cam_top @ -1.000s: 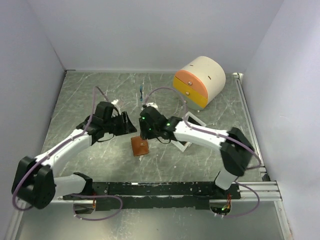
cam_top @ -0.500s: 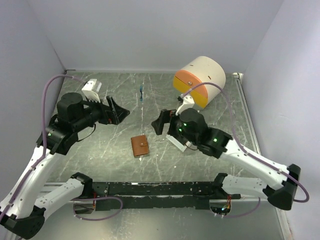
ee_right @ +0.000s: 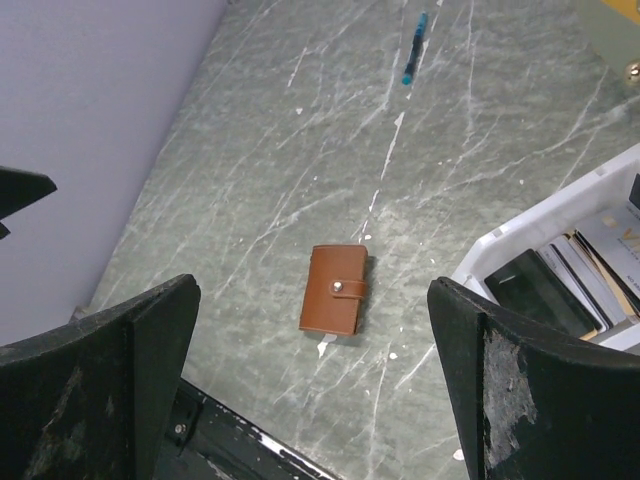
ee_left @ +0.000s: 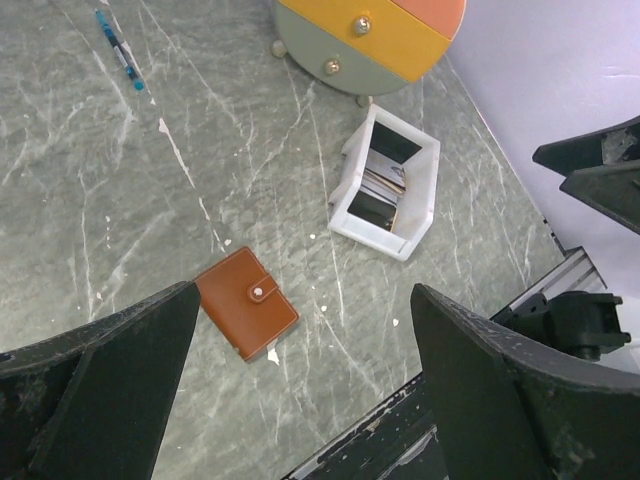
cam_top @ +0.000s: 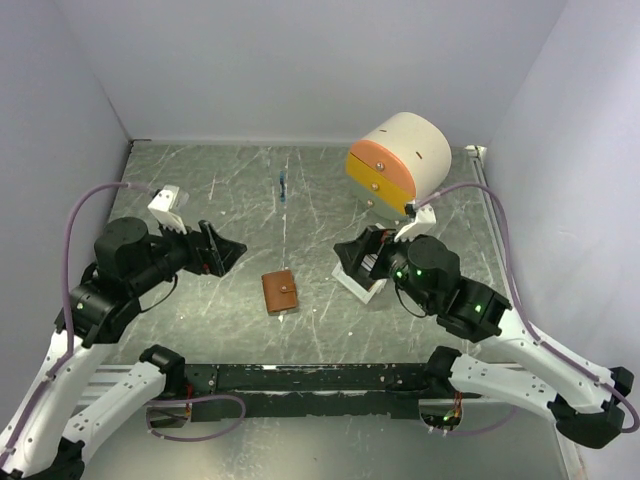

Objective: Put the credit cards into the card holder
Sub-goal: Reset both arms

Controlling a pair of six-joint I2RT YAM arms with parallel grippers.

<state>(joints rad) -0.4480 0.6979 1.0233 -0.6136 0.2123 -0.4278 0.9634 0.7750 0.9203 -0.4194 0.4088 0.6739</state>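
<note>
The card holder [cam_top: 280, 292] is a brown leather wallet lying closed on the marbled table, its snap strap fastened; it also shows in both wrist views [ee_left: 247, 316] [ee_right: 335, 289]. Credit cards [ee_right: 575, 280], dark and grey, lie stacked inside the white tray [ee_left: 420, 200]. My left gripper [cam_top: 228, 247] hangs open above the table, left of the wallet, its black fingers [ee_left: 110, 380] framing it from above. On the wallet's right my right gripper [cam_top: 352, 255] stands open too, over the tray's near end, with nothing between its fingers [ee_right: 530, 390].
A cream-and-orange drawer box [cam_top: 400, 160] stands at the back right, just behind the tray [cam_top: 358, 285]. A blue pen [cam_top: 284, 187] lies at the back centre. The black base rail [cam_top: 320, 378] runs along the near edge. Grey walls close in three sides.
Both grippers were close together over the wallet. They have opened, lifted and drawn apart, the left to the left and the right to the right. The wallet stays put.
</note>
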